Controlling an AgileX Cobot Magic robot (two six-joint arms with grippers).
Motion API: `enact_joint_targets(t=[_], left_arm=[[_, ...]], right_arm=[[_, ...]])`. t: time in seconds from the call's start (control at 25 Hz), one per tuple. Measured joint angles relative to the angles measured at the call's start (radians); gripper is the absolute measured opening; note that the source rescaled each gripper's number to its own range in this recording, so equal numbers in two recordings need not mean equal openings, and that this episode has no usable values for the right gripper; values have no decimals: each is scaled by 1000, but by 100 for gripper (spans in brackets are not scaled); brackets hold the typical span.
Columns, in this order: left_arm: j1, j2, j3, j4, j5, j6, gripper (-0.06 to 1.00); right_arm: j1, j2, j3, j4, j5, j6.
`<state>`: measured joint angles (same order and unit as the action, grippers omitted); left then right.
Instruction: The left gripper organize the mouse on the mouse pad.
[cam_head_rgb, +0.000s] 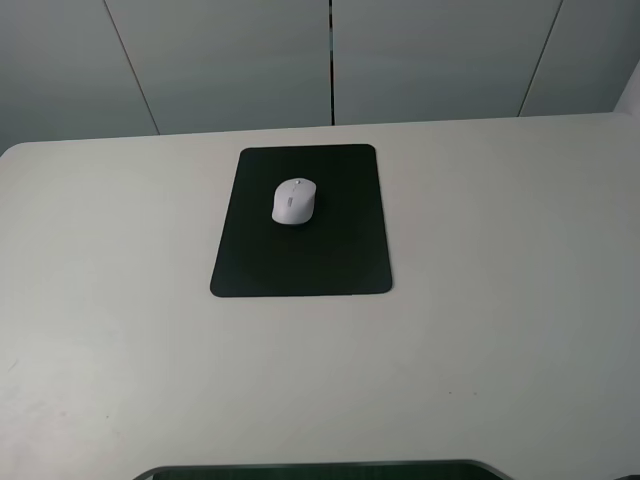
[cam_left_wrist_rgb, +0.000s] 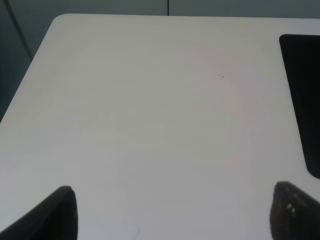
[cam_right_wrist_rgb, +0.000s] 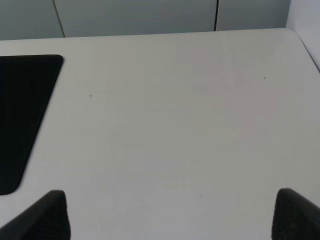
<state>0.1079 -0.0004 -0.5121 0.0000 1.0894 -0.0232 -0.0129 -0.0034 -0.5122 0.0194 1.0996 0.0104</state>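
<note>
The white-grey mouse (cam_head_rgb: 294, 201) rests on the upper middle of the black mouse pad (cam_head_rgb: 300, 262), its long axis pointing toward the far edge. Neither arm shows in the high view. In the left wrist view my left gripper (cam_left_wrist_rgb: 172, 212) stands open over bare table, its two dark fingertips (cam_left_wrist_rgb: 55, 215) far apart, with an edge of the mouse pad (cam_left_wrist_rgb: 302, 95) off to one side. My right gripper (cam_right_wrist_rgb: 170, 215) is open too, nothing between its fingers, and a corner of the mouse pad (cam_right_wrist_rgb: 25, 105) shows beside it.
The white table (cam_head_rgb: 480, 330) spreads wide around the pad. Grey wall panels (cam_head_rgb: 330, 60) rise behind its far edge. A dark curved edge (cam_head_rgb: 320, 469) sits at the near side of the table.
</note>
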Motion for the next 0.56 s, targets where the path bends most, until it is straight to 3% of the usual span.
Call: enact_joint_targets(t=[0.56], left_arm=[[0,0,0,0,0,0,100]], right_arm=[[0,0,0,0,0,0]])
